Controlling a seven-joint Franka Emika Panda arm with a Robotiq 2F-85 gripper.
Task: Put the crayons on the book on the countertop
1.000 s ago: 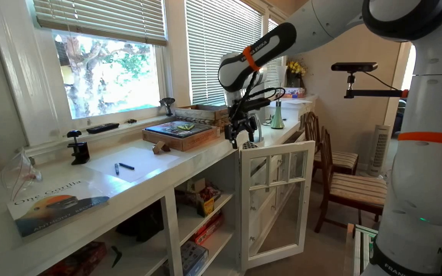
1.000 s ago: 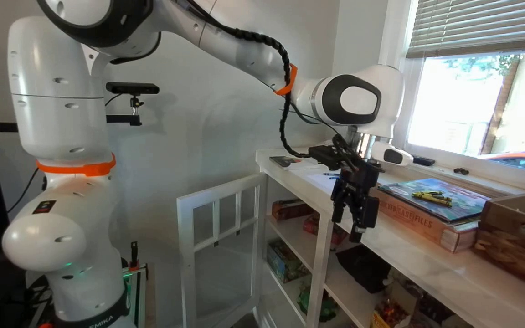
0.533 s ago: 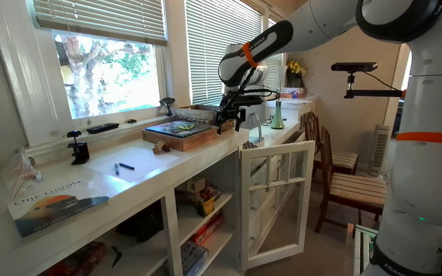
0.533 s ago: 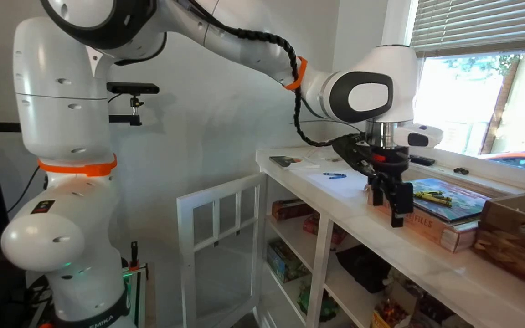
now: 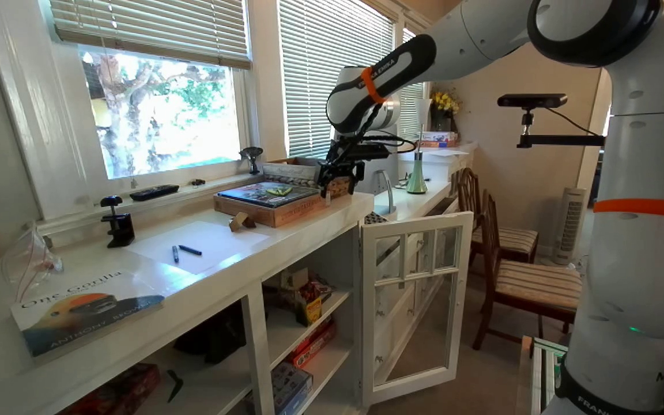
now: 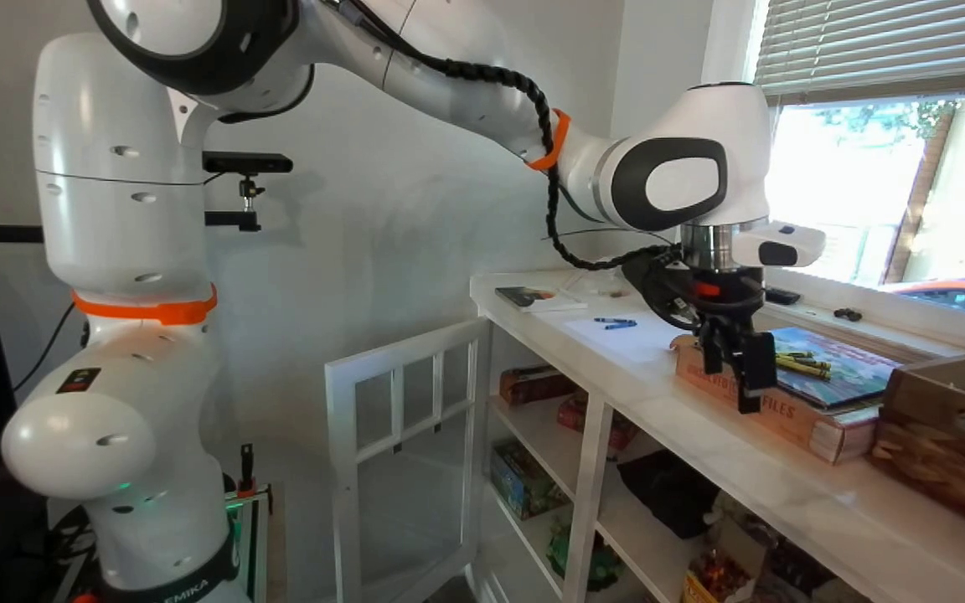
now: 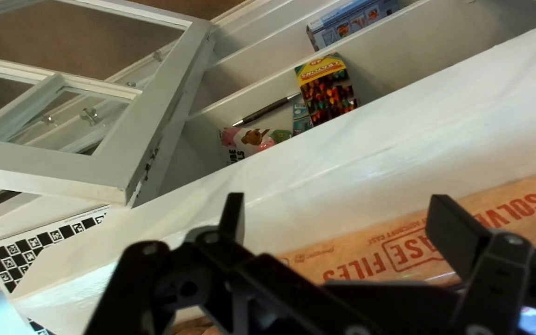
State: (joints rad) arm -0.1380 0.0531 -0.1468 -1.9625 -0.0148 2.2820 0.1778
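A: What could go wrong over that tabletop (image 6: 885, 511)?

B: The door (image 5: 412, 276) stands wide at the right in an exterior view, so a low swing that way could clip it. Then the box (image 6: 805, 423): a sideways sweep begun too low might shove it, and the book (image 6: 859, 360) on top would slide along.

A: And the end effector (image 7: 338, 214)?

B: Released, jaws wide apart, nothing between them. It hangs near the box; whether they touch I can't tell.

A: And the smaller things?

B: On the paper (image 5: 217, 239), left of the box in both exterior views, lie blue crayons (image 5: 190, 250), well apart from the end effector. Being thin, they could slip from a pinch or drag the paper too. Yellow crayons (image 6: 805, 367) lie loose on the book, where a jolt would likely roll them off. Which set the task means isn't clear.

A: What does each view add?

B: Both exterior views show the book's cover, the paper and both sets of crayons. The wrist view misses the paper and the blue crayons, but looks down on a shelf (image 7: 412, 51) with a carton (image 7: 328, 88) marked crayons. The clamp (image 5: 119, 225), at the left, is plain in an exterior view and absent from the wrist view. Beside the carton lies a pen (image 7: 265, 110); only the wrist view lets me make it out.
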